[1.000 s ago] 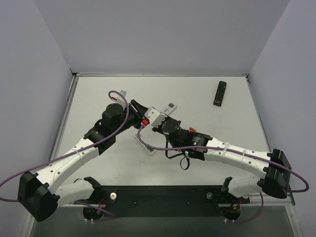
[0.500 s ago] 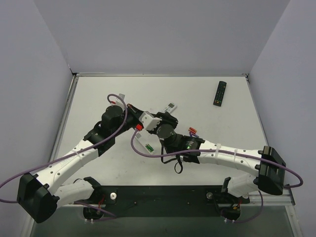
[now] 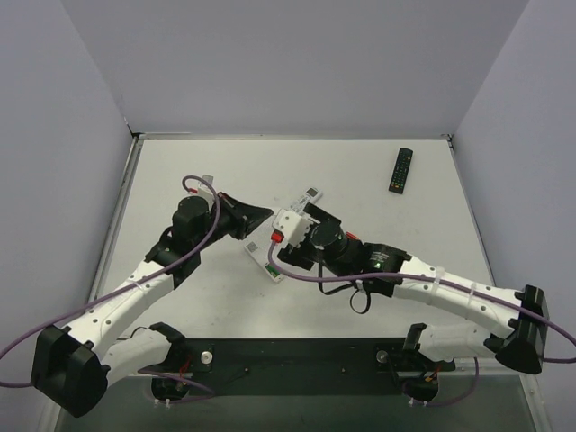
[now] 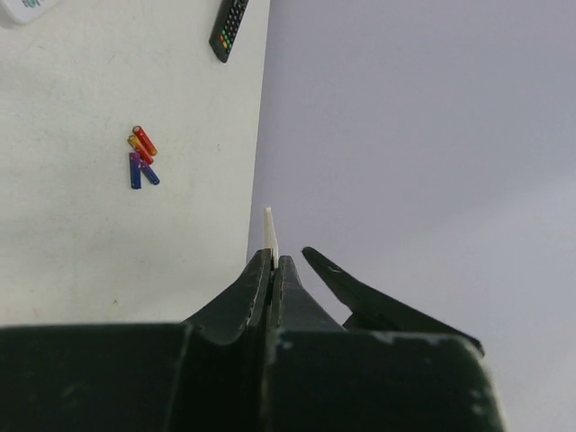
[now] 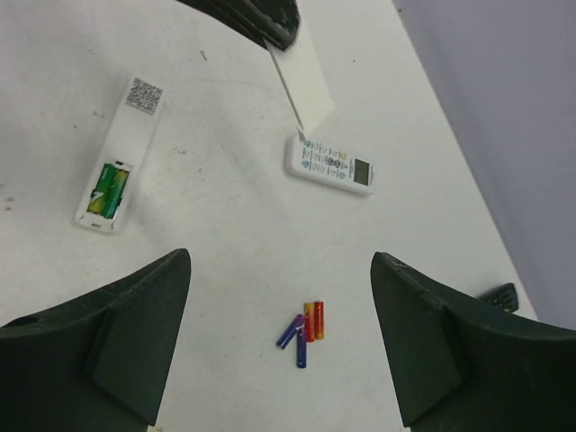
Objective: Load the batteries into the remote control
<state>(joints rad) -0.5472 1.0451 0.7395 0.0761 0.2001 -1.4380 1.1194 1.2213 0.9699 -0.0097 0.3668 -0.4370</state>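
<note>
The remote control (image 5: 118,151) lies face down on the table, a slim white bar with its compartment uncovered. The two green batteries (image 5: 108,187) sit side by side inside that compartment; from above they show as a green patch (image 3: 272,267). My left gripper (image 4: 274,259) is shut on a thin white cover plate (image 5: 302,77), held off the table just beyond the remote. In the top view this gripper (image 3: 265,216) hangs over the remote's far end. My right gripper (image 5: 281,261) is open and empty, well above the table.
A wider white remote with a display (image 5: 330,164) lies right of the plate. A loose cluster of red and blue cells (image 5: 304,329) lies below my right gripper. A black remote (image 3: 400,169) rests at the far right, near the wall.
My left gripper has shut on the cover plate and drawn back to the left with it. My right gripper has opened.
</note>
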